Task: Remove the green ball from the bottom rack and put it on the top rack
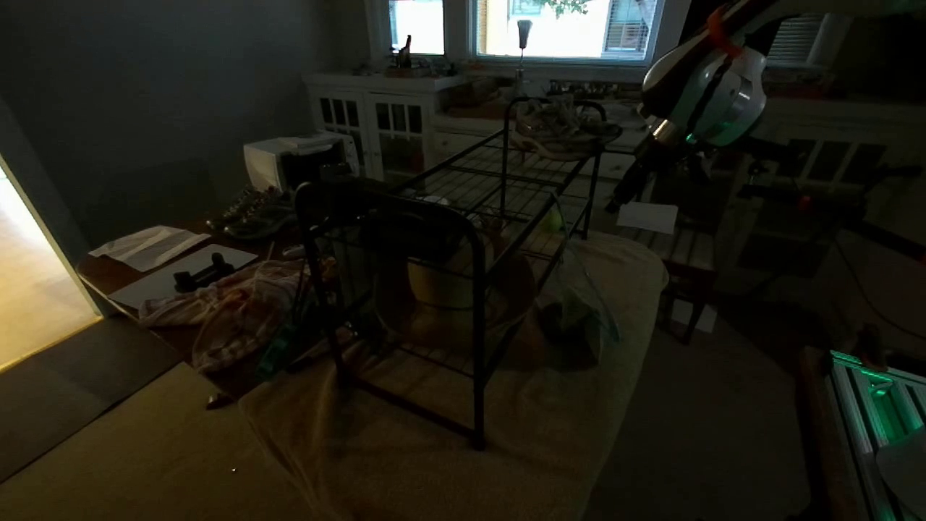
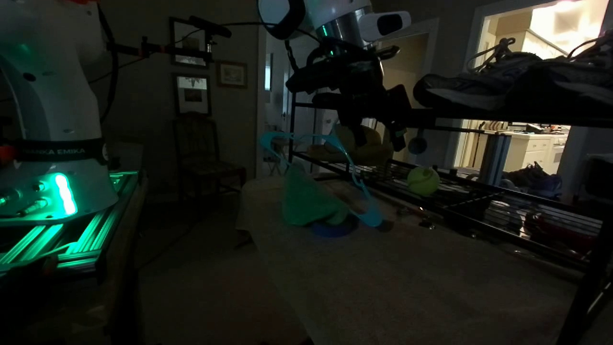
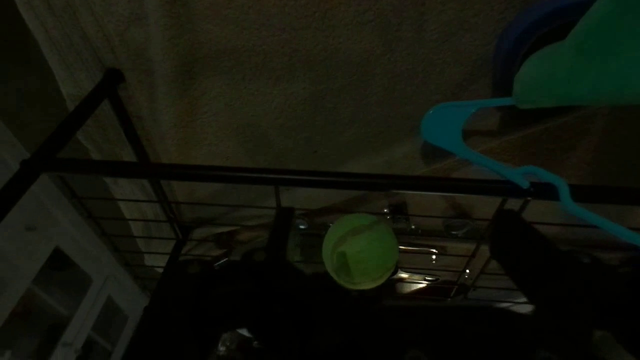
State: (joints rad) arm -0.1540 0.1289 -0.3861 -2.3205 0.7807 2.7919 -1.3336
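I'd call it barely begun: green ball (image 2: pixel 423 181) sits on the bottom rack (image 2: pixel 527 241), my gripper (image 2: pixel 379 139) hangs higher, jaws wide apart, nothing gripped. Grasp, lift-out and placing on the top rack (image 1: pixel 470 177) all left.

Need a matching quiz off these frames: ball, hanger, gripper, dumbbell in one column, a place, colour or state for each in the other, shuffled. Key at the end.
Things
1. Ball
2. Hanger
3. Gripper
4. Dumbbell

Place, colour or state
A. Open
B. Lying on a pale sheet
C. Resting on the bottom rack
D. Light blue

Pairs: 1-C, 2-D, 3-A, 4-B
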